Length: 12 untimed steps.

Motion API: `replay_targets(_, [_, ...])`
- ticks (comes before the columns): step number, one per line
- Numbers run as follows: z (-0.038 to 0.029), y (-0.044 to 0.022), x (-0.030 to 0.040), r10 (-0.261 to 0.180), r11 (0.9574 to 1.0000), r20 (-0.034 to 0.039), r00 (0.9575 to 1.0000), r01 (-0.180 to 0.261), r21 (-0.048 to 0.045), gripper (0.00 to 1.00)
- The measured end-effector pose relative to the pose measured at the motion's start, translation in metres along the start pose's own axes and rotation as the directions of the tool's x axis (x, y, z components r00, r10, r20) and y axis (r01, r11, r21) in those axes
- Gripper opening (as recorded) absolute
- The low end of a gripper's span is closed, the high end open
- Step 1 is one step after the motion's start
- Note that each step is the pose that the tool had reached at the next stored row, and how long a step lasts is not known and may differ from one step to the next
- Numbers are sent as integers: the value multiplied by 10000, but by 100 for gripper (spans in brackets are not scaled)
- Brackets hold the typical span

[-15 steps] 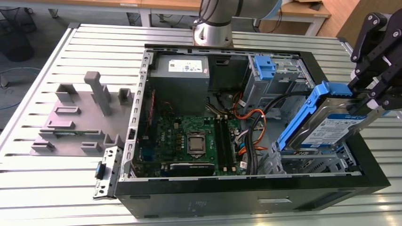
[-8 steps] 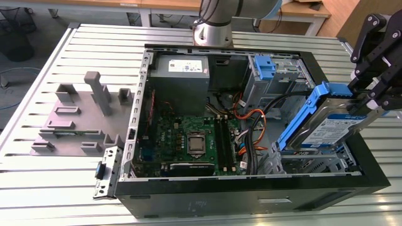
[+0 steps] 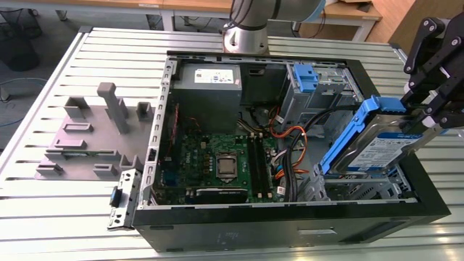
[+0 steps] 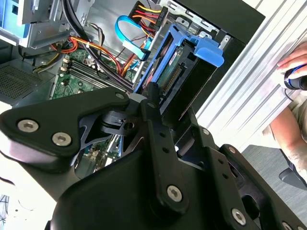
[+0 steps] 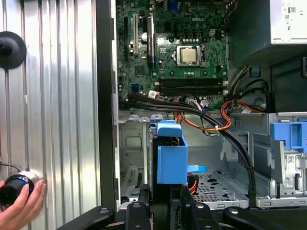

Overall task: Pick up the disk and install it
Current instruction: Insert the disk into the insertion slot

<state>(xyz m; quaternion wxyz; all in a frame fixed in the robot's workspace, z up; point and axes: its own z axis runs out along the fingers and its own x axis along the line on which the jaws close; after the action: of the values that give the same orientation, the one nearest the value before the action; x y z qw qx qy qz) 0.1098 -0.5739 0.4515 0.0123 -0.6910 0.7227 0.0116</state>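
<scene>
You have the disk [image 3: 377, 145] in the gripper [image 3: 429, 115]: in the exterior view the jaws are clamped on the upper end of its bright blue carrier, and the second wrist view shows a black finger [image 4: 152, 103] pressed along the carrier's edge, so I judge the grasp firm. The disk hangs tilted, label side facing the exterior view's camera. Its lower end is down at the mouth of the metal drive bay [image 3: 362, 187], in the corner of the open computer case [image 3: 290, 209] on the exterior view's right, near the front wall. Its upper end stands well above the case rim. The first wrist view looks down past the carrier's blue tab [image 5: 171, 153] into that bay, whose perforated floor [image 5: 216, 184] is bare. From this the pick-up looks done and the install is not: the disk is not seated and not level, and I cannot tell whether its lower edge touches the bay rails. A bundle of orange and black cables [image 3: 294, 142] runs just beside the bay on the motherboard [image 3: 217, 163] side, apart from the disk. Farther back, an upright blue latch [image 3: 308, 79] sits beside the power supply [image 3: 210, 77]. Note that a person's hand [image 5: 19, 210] rests on a round knob on the ribbed table [image 3: 43, 206], outside the case wall and well apart from the gripper.
</scene>
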Motion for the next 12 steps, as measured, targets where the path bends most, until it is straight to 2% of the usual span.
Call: replay_targets(12, [23, 1, 1, 2, 10000, -9, 10000, -2, 0, 35])
